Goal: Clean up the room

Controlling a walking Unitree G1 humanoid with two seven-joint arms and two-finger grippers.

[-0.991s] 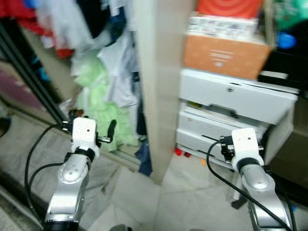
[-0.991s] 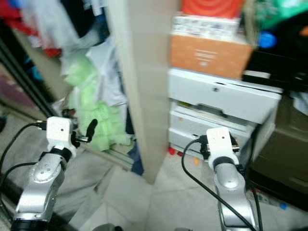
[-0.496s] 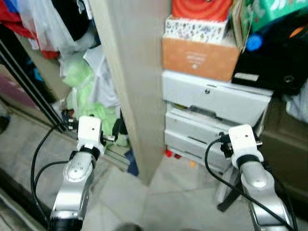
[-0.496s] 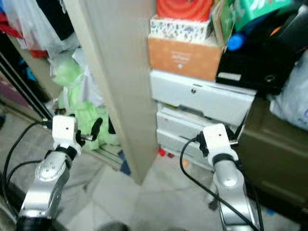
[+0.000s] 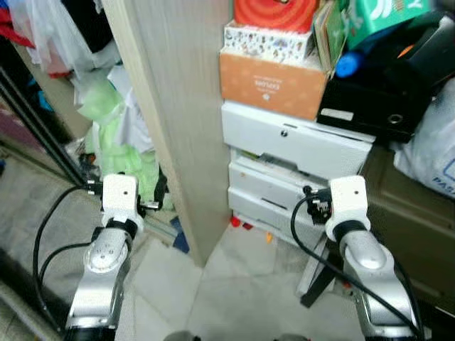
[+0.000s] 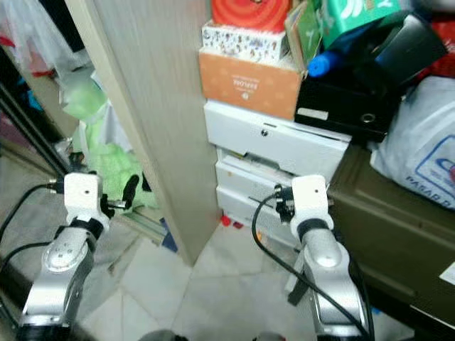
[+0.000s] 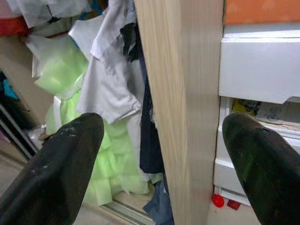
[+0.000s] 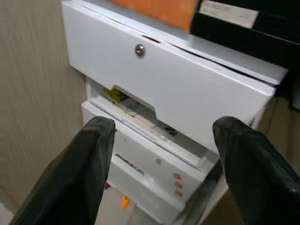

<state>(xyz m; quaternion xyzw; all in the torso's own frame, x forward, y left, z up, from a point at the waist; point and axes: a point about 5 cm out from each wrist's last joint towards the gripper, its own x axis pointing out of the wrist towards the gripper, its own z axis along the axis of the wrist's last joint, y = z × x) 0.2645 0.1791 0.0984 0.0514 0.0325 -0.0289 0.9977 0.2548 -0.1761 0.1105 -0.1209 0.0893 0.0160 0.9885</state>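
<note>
Clothes (image 7: 101,89) hang beyond the left gripper (image 7: 159,164); the right gripper (image 8: 164,173) faces drawers (image 8: 168,93); both spread wide, empty.

Small red bits (image 5: 238,224) on the floor too tiny to identify; papers (image 8: 129,105) mostly hidden behind the drawer front (image 8: 164,89).

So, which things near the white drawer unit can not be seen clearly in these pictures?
- Papers inside the white drawer unit: right wrist view, hidden behind the top drawer front.
- Small red items on the floor: left eye view, too small to identify.
- Red container: cut by the top edge.
</note>
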